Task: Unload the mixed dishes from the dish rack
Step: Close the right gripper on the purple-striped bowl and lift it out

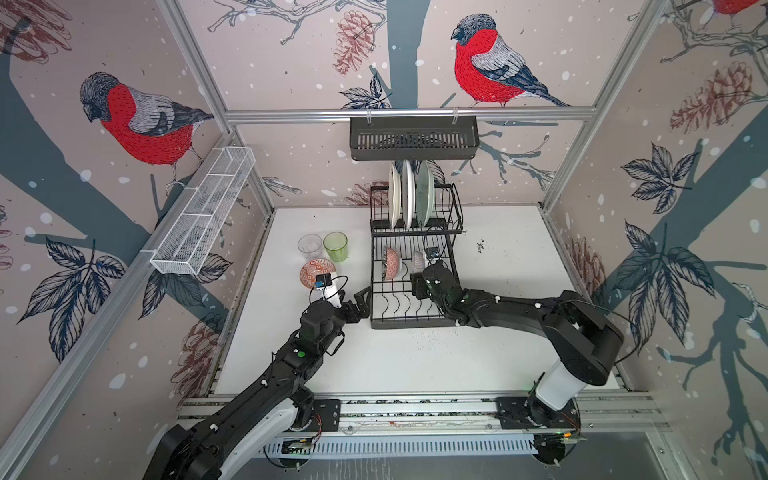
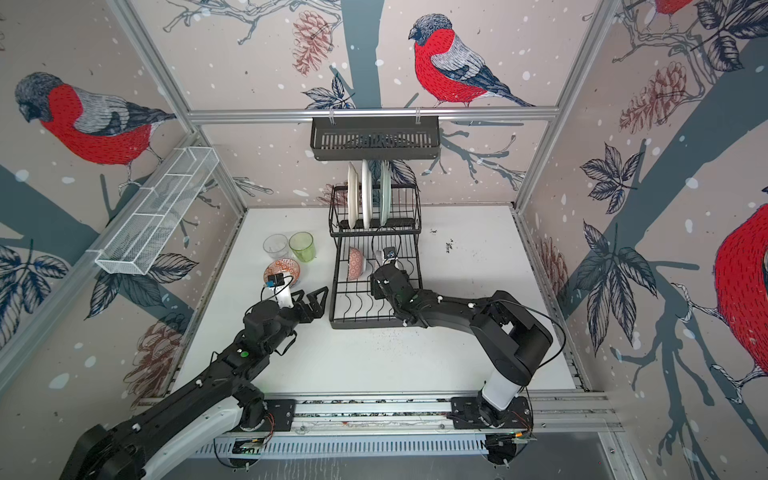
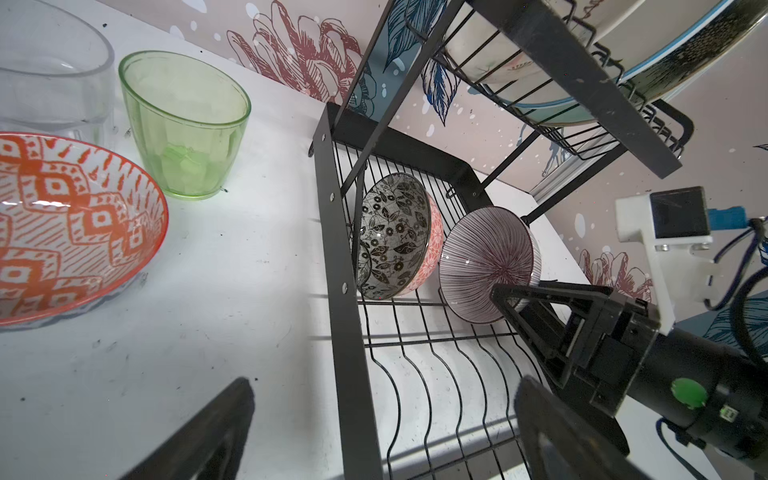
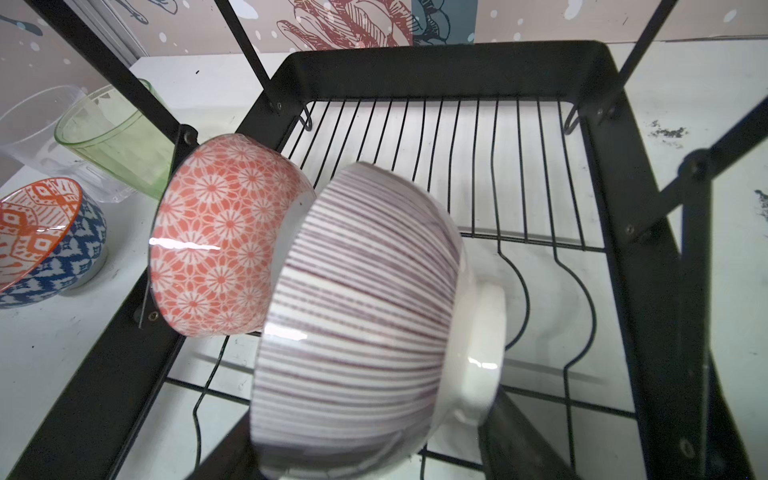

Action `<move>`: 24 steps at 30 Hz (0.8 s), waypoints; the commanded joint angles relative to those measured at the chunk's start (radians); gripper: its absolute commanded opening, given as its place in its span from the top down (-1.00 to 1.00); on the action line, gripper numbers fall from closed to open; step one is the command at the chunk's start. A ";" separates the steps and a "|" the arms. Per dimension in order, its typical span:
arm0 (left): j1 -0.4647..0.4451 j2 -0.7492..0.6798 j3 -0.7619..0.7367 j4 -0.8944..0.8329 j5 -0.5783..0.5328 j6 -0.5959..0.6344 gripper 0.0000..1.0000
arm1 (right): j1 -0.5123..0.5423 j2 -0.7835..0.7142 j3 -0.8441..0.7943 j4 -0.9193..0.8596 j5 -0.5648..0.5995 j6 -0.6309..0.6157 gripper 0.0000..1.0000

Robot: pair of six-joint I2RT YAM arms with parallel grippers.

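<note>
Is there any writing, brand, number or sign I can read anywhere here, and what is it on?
No text here can be read.
Striped bowl and flower-patterned bowl: pattern only, no writing.
Green dot on the right arm: blank.
Small tag beside the dot: too small to read.

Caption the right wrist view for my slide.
Right pincer clamps the striped bowl beside the orange floral bowl in the dish rack.
</note>
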 commanded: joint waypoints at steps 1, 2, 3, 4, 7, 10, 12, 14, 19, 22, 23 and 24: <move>0.002 0.001 0.006 0.029 -0.004 -0.009 -0.96 | 0.003 -0.023 -0.013 0.044 0.017 0.019 -0.06; 0.001 0.002 0.006 0.032 -0.005 -0.009 -0.96 | 0.003 -0.028 -0.017 0.047 0.014 0.022 -0.06; 0.000 0.007 0.005 0.034 -0.006 -0.008 -0.96 | 0.004 -0.032 -0.020 0.048 0.011 0.024 -0.06; 0.001 0.009 0.008 0.035 -0.006 -0.008 -0.96 | 0.005 -0.037 -0.022 0.048 0.011 0.026 -0.05; 0.002 0.024 0.012 0.041 0.000 -0.010 -0.96 | 0.005 -0.051 -0.035 0.047 0.007 0.033 -0.05; 0.001 0.040 0.019 0.043 0.004 -0.008 -0.96 | 0.006 -0.074 -0.059 0.057 -0.006 0.043 -0.04; 0.001 0.048 0.022 0.046 0.003 -0.007 -0.96 | 0.006 -0.090 -0.072 0.063 -0.016 0.053 -0.04; 0.002 0.056 0.023 0.055 0.000 -0.006 -0.96 | 0.006 -0.104 -0.080 0.064 -0.026 0.058 -0.04; 0.001 0.091 0.041 0.078 0.003 -0.006 -0.96 | 0.006 -0.132 -0.099 0.075 -0.057 0.073 -0.04; 0.001 0.128 0.063 0.074 0.020 -0.008 -0.96 | 0.000 -0.153 -0.118 0.090 -0.086 0.090 -0.03; 0.000 0.140 0.071 0.074 0.028 -0.008 -0.96 | -0.003 -0.161 -0.124 0.097 -0.105 0.095 -0.03; 0.002 0.151 0.078 0.072 0.038 -0.009 -0.96 | -0.006 -0.170 -0.131 0.107 -0.122 0.103 -0.03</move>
